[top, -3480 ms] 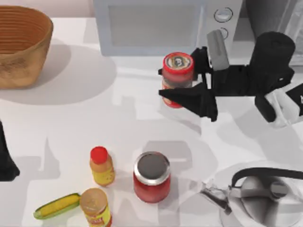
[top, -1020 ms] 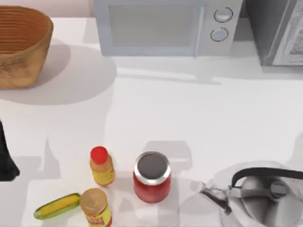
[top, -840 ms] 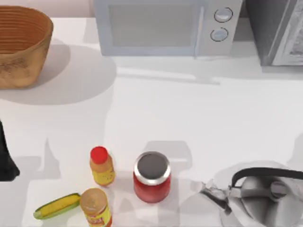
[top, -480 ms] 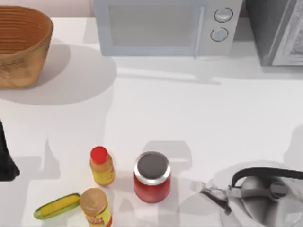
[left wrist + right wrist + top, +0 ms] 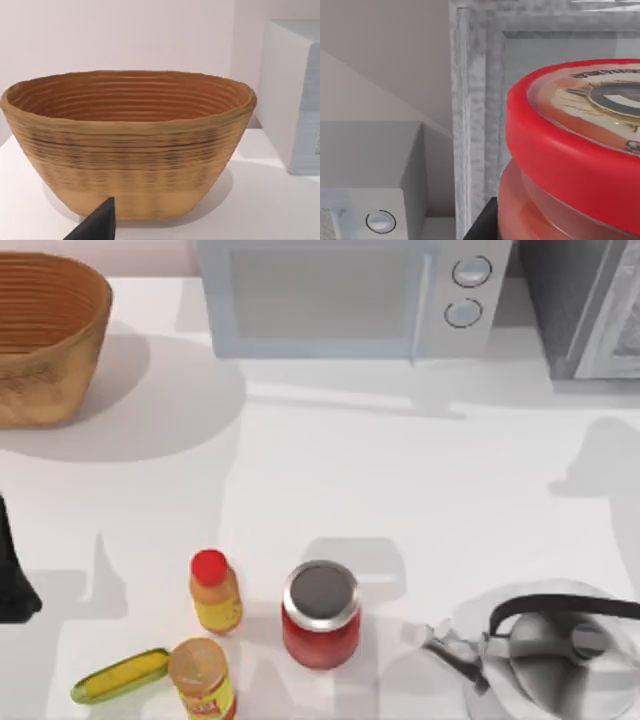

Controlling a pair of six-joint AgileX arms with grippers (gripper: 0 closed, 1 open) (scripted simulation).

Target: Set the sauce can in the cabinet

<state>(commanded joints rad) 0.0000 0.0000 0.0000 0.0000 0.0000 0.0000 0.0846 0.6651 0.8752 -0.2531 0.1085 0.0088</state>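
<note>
**Right wrist view: sauce can at the cabinet**

Close before the right wrist camera, the sauce can (image 5: 575,150) is up in front of the cabinet (image 5: 470,100) frame. Whether fingers clasp it, I cannot tell. My left arm (image 5: 12,570) is parked at the table's left edge.

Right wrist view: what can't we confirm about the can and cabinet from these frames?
- Sauce can: close to the right wrist camera, cut off by the frame edge; lid label partly seen, base unseen.
- Right gripper: fingers on the can cannot be made out.
- Cabinet: interior hidden behind the can; in the top view cut by the edge.
- Left gripper: one dark tip; state unclear.
</note>
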